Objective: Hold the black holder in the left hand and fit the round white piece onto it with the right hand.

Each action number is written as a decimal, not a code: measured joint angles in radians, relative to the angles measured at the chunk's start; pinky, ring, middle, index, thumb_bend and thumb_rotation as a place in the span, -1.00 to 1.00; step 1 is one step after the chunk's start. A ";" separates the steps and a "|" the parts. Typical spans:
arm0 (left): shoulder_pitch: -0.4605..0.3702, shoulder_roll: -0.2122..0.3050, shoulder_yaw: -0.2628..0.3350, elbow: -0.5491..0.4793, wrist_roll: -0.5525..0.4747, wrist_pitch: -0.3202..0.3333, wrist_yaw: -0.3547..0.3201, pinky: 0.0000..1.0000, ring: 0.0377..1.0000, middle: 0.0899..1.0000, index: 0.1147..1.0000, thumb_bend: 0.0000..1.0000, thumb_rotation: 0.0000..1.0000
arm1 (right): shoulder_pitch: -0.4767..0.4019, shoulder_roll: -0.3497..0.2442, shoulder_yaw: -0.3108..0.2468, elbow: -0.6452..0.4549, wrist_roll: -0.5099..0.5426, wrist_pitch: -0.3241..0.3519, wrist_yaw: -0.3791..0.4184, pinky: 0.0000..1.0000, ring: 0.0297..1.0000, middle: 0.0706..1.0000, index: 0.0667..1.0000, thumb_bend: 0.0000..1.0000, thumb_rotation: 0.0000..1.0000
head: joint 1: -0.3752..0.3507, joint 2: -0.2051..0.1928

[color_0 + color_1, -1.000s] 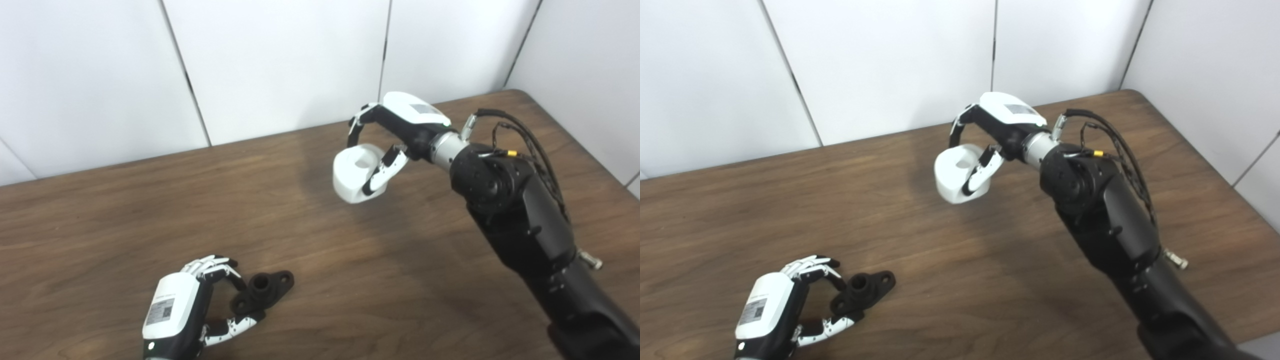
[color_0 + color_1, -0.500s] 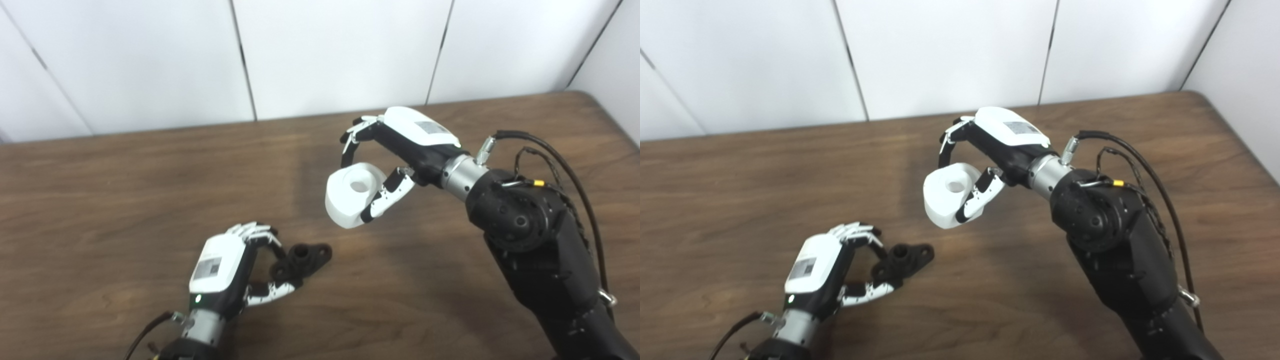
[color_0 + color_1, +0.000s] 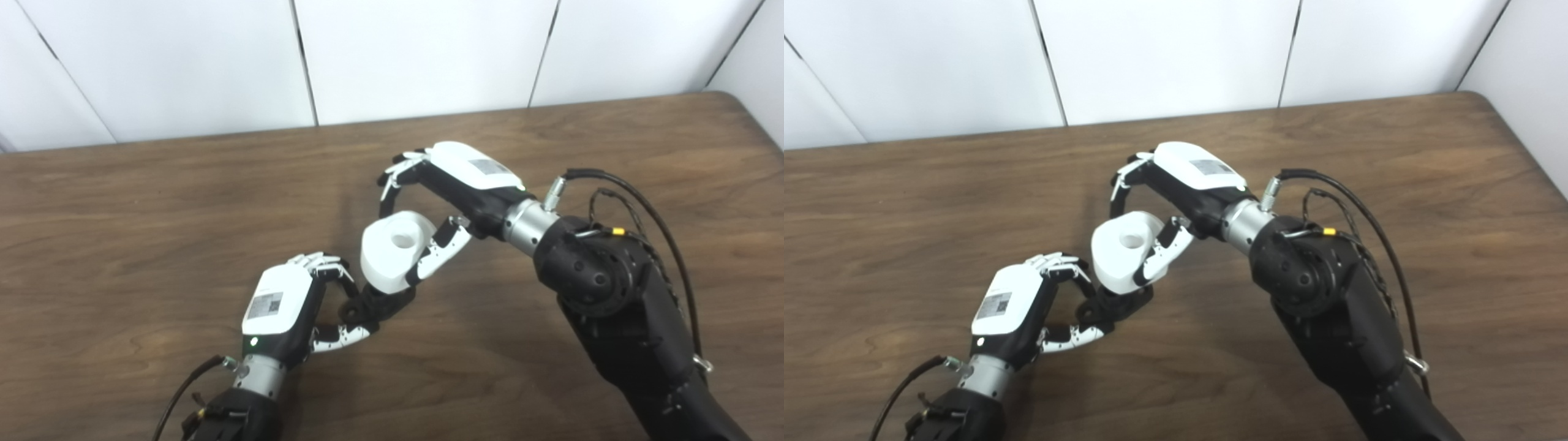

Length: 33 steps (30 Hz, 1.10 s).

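White wall panels stand behind a brown wood-grain surface (image 3: 153, 202).

Left eye view: the left hand (image 3: 288, 306) comes in from the bottom left, fingers and thumb clenched around one end of the black holder (image 3: 373, 304). The holder sits low over the surface; whether it rests on it cannot be told. The right hand (image 3: 453, 196) reaches in from the right, fingers curled over the top and thumb pressed against the side of the white piece (image 3: 392, 251), grasping it. The piece is tilted, its central hole facing up and toward the camera. Its lower edge lies directly over the holder and hides the holder's upper part; contact between the two cannot be confirmed. Black cables (image 3: 643, 208) loop along the right forearm.

Right eye view: the same arrangement appears shifted left. The left hand (image 3: 1020, 306) grips the holder (image 3: 1111, 306) from the left. The right hand (image 3: 1188, 184) holds the white piece (image 3: 1121, 251) directly above the holder, overlapping its top. The surface (image 3: 1396, 141) ends at a rounded corner on the far right.
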 measured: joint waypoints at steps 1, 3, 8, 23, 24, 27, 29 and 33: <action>0.000 0.000 -0.001 -0.001 0.001 0.000 -0.001 0.73 0.66 0.47 -0.16 0.04 -0.89 | 0.000 0.004 0.003 0.000 0.000 0.000 -0.001 0.96 0.85 0.60 -0.11 0.04 -0.71 | 0.000 0.000; 0.000 -0.001 -0.002 -0.002 0.002 0.000 -0.002 0.73 0.66 0.47 -0.16 0.04 -0.89 | 0.000 0.008 0.007 0.000 0.000 0.000 -0.001 0.95 0.84 0.60 -0.11 0.04 -0.71 | 0.003 0.002; 0.000 -0.003 -0.006 -0.002 0.003 0.000 -0.002 0.73 0.65 0.47 -0.16 0.04 -0.89 | 0.000 0.009 0.006 0.000 0.001 0.001 -0.001 0.95 0.85 0.61 -0.11 0.04 -0.71 | 0.009 0.005; -0.004 -0.007 -0.012 -0.004 0.015 0.002 -0.007 0.74 0.67 0.48 -0.16 0.04 -0.88 | 0.000 0.022 0.005 -0.005 0.000 0.003 0.023 0.98 0.87 0.61 -0.11 0.04 -0.72 | 0.017 0.017; -0.004 -0.007 -0.012 -0.004 0.016 0.003 -0.007 0.74 0.67 0.48 -0.16 0.04 -0.89 | 0.000 0.022 0.006 -0.005 0.001 0.003 0.027 0.98 0.87 0.61 -0.11 0.04 -0.72 | 0.017 0.017; -0.004 -0.009 -0.013 -0.009 0.018 0.011 -0.017 0.74 0.66 0.48 -0.16 0.04 -0.88 | 0.000 0.021 0.011 -0.005 0.002 0.003 0.039 0.96 0.87 0.60 -0.11 0.04 -0.72 | 0.015 0.021; -0.005 -0.010 -0.015 -0.010 0.018 0.017 -0.022 0.74 0.67 0.48 -0.16 0.04 -0.88 | 0.000 0.020 0.013 -0.005 0.002 0.003 0.042 0.96 0.88 0.60 -0.11 0.04 -0.72 | 0.017 0.023; -0.007 -0.013 -0.017 -0.014 0.024 0.022 -0.028 0.74 0.66 0.48 -0.16 0.04 -0.88 | 0.005 0.017 0.019 -0.005 0.001 0.003 0.051 0.95 0.88 0.61 -0.11 0.04 -0.72 | 0.015 0.026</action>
